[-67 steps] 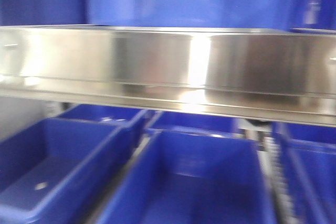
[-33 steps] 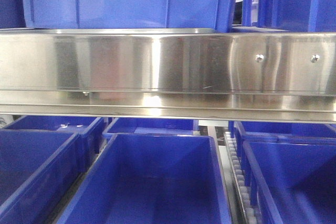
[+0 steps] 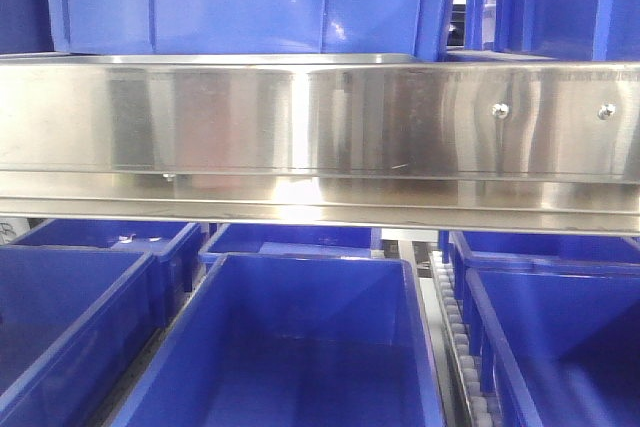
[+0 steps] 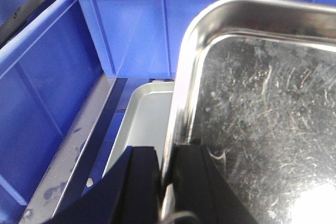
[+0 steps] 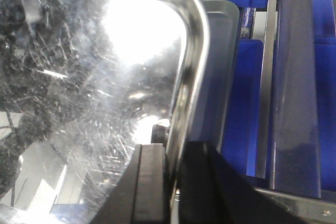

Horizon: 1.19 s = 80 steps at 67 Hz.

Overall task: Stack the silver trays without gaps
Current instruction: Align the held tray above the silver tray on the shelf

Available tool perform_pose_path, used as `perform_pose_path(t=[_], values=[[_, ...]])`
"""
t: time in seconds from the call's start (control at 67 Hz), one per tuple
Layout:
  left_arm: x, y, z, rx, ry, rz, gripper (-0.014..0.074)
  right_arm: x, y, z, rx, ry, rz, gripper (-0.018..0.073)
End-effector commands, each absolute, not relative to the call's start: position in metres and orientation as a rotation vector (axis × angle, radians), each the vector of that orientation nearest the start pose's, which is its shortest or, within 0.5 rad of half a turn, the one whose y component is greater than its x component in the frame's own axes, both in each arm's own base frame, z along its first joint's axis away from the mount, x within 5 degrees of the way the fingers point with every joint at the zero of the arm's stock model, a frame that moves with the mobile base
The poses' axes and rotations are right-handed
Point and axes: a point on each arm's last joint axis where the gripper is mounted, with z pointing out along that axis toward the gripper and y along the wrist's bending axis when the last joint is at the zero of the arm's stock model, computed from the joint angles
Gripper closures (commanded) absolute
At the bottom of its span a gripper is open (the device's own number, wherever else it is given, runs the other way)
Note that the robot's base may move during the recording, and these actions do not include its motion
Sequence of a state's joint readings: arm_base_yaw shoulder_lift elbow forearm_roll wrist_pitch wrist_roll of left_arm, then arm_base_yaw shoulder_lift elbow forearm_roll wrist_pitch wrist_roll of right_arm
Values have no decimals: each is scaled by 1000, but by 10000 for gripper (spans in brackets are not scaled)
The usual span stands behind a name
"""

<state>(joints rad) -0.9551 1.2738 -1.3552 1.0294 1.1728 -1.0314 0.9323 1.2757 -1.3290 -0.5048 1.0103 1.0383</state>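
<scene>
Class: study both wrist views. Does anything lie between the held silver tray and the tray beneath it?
Nothing visible does. The held tray is above the lower tray, whose exposed strip is bare; the rest is hidden beneath it.

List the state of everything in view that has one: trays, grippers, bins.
upper tray: lifted, held by its rim on both sides.
lower tray: lying flat beneath, its edge showing past the upper tray; the two do not look nested flush.
left gripper: shut on the upper tray's rim.
right gripper: shut on the upper tray's rim.
front blue bin: open-topped, no contents visible.
</scene>
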Motion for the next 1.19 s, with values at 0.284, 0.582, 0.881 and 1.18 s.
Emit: perform_pose_path(t=[0.284,0.582,0.881,1.18], values=[[196,-169,434,127,1954,3,614,182,211,429,-141,2052,732,565],[196,-169,434,128,1952,6,614,182,212,430,-144,2046,739,565],[196,-169,434,128,1951,7,614,182,212,431,-147,2035,750,565],[198,-166,434,111,2024,-38,614,192,221,427,-142,2061,714,555]])
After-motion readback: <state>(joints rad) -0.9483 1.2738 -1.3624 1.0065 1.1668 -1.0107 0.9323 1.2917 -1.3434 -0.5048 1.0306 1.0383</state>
